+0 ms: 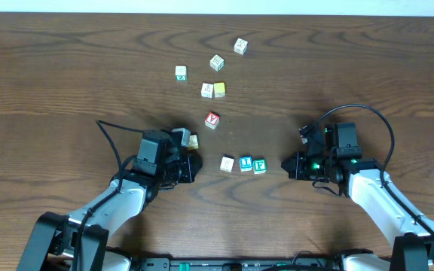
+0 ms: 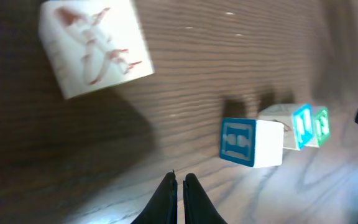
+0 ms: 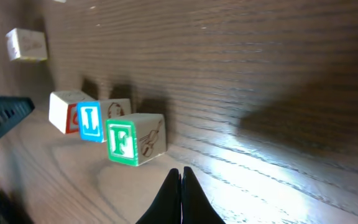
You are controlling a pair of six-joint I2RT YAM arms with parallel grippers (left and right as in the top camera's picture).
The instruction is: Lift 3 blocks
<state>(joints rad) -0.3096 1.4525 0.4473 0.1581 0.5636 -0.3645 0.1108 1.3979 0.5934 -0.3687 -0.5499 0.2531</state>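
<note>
- Blocks (image 1: 245,164) sit in a tight row on the worktop (image 1: 353,75), between both arms.
- Left end effector (image 1: 194,167) and right end effector (image 1: 286,165) are pinched closed, empty, flanking the row.
- This looks like the approach step; the next move likely means squeezing both ends inward, then raising.

We are holding both grippers low and closed.
Our left gripper (image 1: 195,167) and right gripper (image 1: 285,165) are pointing tip toward tip, fingers pressed together, each forearm trailing behind it.
</note>
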